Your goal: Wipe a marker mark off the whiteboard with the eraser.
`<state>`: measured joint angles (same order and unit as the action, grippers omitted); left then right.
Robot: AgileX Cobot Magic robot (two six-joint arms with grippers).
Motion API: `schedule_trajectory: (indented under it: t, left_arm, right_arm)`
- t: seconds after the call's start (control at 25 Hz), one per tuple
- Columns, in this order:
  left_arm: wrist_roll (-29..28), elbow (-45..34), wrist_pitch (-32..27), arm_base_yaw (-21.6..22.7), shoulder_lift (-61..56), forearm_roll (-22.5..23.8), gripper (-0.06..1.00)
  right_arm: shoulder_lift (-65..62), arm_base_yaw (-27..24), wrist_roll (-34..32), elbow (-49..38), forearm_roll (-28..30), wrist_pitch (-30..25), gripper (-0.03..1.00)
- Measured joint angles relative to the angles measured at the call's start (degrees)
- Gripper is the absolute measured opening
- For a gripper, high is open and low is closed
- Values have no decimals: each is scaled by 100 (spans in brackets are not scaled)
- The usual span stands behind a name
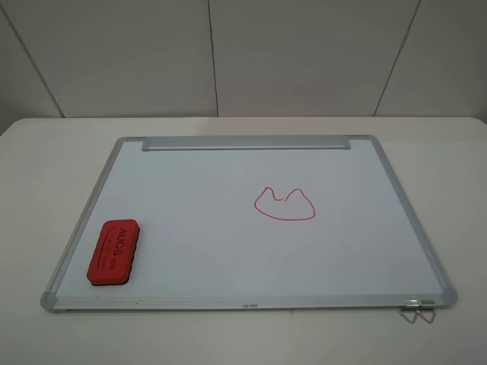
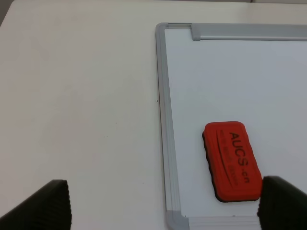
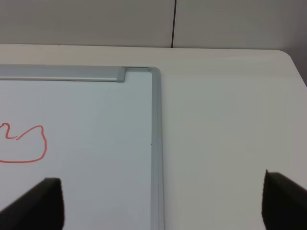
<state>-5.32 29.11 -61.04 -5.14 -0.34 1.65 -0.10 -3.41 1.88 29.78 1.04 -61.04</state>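
Your left gripper hangs short of the near-left corner of the whiteboard with its jaws spread wide. In its wrist view, one pad shows against the bare table and the other lines up beside the eraser. Your right gripper is spread too, held up short of the board and holding nothing.

The eraser lies flat on the board in that near-left corner, lettering up, close to the left frame. The only marker mark you can see is a red two-humped outline right of the board's centre, well apart from the eraser.

**What could go wrong**
- **Missed grasp:** the eraser is off to one side of the left jaws' gap, not centred. Come straight down from here and the pads are likely to land short of the board.
- **Skewed grip:** the block lies at an angle to the frame. If the jaws close across its corners, they may twist it or squeeze it out.
- **Board sliding:** nothing visibly pins the board to the smooth table, so a hard sideways wipe could shove it, perhaps towards the far tray strip.
- **Smearing:** if the felt sits tilted or you press lightly, the ink may streak and not lift.
- **Arms crossing:** the mark lies towards the right, so a long left-arm reach could crowd the right arm.
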Motion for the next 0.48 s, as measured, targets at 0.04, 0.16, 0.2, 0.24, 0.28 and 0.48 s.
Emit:
schedule_trajectory:
  t: [0.04, 0.16, 0.2, 0.24, 0.28, 0.48]
  left_arm:
    - [0, 0, 0, 0, 0, 0, 77]
    - [4, 0, 0, 0, 0, 0, 77]
    - [4, 0, 0, 0, 0, 0, 77]
    - [4, 0, 0, 0, 0, 0, 77]
    - [4, 0, 0, 0, 0, 0, 77]
    - [4, 0, 0, 0, 0, 0, 77]
  right_arm:
    - [0, 0, 0, 0, 0, 0, 71]
    - [0, 0, 0, 0, 0, 0, 71]
    - [0, 0, 0, 0, 0, 0, 71]
    - [0, 0, 0, 0, 0, 0, 71]
    - [0, 0, 0, 0, 0, 0, 71]
    - [0, 0, 0, 0, 0, 0, 71]
